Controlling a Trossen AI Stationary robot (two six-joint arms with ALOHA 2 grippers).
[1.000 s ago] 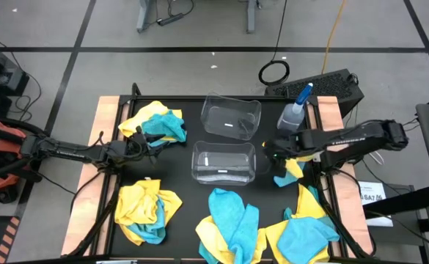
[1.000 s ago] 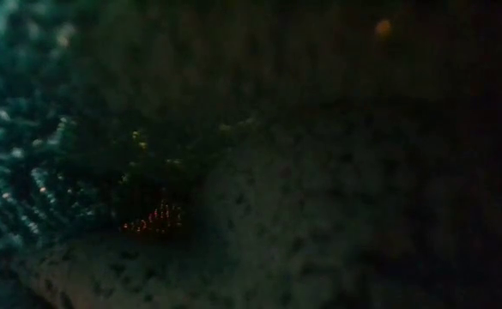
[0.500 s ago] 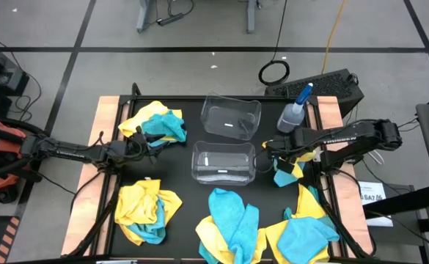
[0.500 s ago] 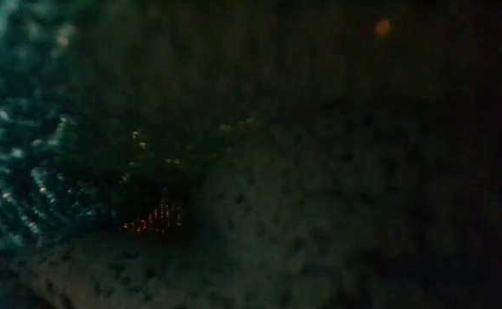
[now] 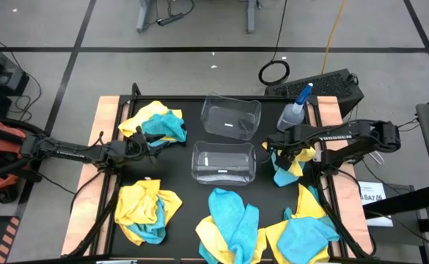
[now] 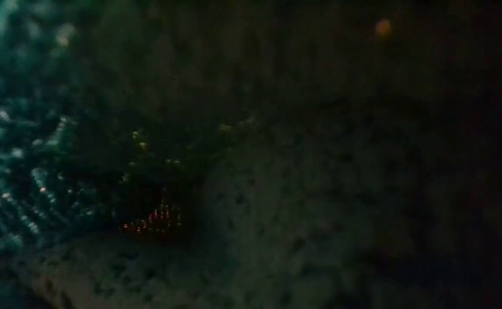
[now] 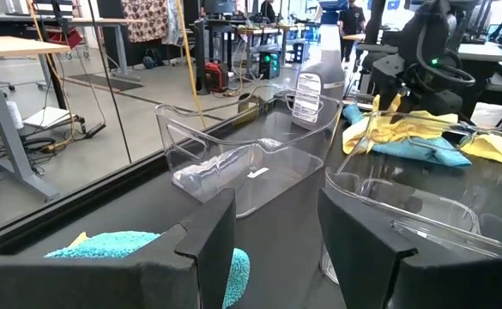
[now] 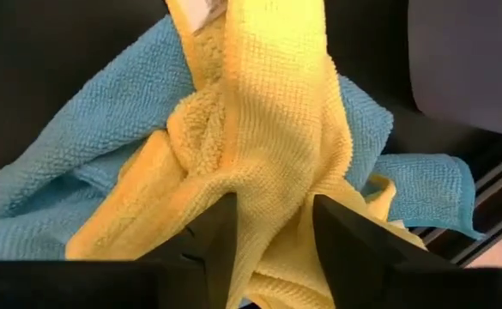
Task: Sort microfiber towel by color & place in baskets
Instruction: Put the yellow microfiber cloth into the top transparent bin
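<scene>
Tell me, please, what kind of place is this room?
Probably a robotics lab or workshop. The left wrist view shows height-adjustable desks, equipment racks and people standing far off. From above, the table stands on a grey floor with cables lying loose.

Left gripper (image 7: 276,245) fingers apart, nothing between. Two clear baskets (image 7: 242,163) (image 7: 422,202) ahead; turquoise towel (image 7: 122,245) just beside one finger; yellow/turquoise towels (image 7: 414,137) beyond.
</scene>
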